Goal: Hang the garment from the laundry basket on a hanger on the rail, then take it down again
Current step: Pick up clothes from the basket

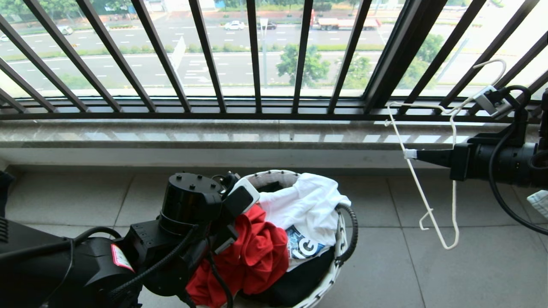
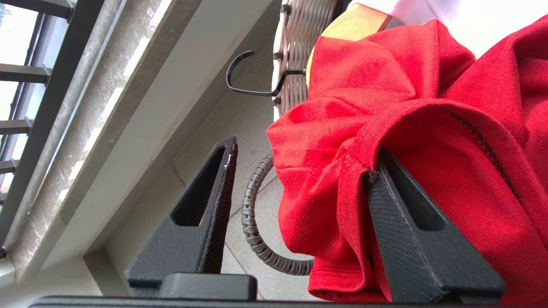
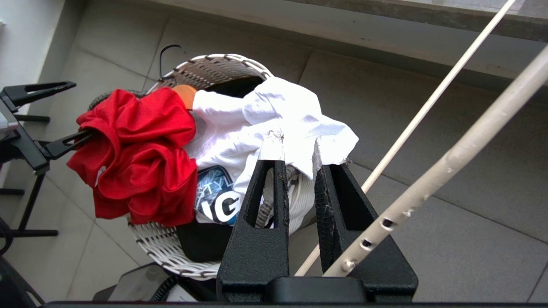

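My left wrist view showed the left gripper (image 2: 299,171) half-open, one finger (image 2: 411,226) under the crumpled red garment (image 2: 385,94) beside the laundry basket (image 2: 295,34)

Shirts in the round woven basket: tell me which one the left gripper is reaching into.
The red T-shirt, bunched over the basket's near-left rim; one finger of the left gripper sits inside its fold. The white printed T-shirt lies untouched beside it.

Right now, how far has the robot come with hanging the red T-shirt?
Done: the right end effector holds the wire hanger clear of the floor, beside the laundry basket.

In hand: the left end effector is at the red T-shirt, which lies bunched on the basket's rim; one finger is under a fold, the jaws not yet shut.

Left: lift the shirt, put it on the hanger, hang it.
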You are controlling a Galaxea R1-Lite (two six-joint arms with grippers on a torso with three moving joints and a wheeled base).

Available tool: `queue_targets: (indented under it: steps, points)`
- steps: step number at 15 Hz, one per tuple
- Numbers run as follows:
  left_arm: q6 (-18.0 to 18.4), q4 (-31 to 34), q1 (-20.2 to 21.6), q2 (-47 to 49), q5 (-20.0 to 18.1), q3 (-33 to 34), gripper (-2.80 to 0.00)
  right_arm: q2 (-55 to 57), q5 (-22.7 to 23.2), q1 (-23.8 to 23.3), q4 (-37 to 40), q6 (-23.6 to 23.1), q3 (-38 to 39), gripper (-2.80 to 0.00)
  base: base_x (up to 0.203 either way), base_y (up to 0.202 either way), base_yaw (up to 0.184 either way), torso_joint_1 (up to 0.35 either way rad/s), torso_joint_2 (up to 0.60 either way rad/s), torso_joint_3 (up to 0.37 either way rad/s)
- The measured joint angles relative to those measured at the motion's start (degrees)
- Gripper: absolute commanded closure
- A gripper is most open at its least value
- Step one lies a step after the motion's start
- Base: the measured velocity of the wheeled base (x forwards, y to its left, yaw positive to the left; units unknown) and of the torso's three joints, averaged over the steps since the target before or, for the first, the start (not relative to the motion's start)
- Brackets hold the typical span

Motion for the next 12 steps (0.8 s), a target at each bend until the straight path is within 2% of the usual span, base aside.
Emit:
queue_targets:
  steps: [10, 12]
  points:
    - [-0.3, 0.0, 0.1, -0.4, -0.1, 0.2, 0.0, 0.0, 0.0, 0.0, 0.0, 0.0, 0.0, 0.0, 0.0, 0.0, 0.0, 0.0, 0.0, 0.0]
    - [-1.7, 0.0, 0.1, -1.3, -0.2, -0.2, 0.0, -0.1, 0.0, 0.0, 0.0, 0.0, -0.1, 0.0, 0.0, 0.0, 0.0, 0.0, 0.0, 0.0]
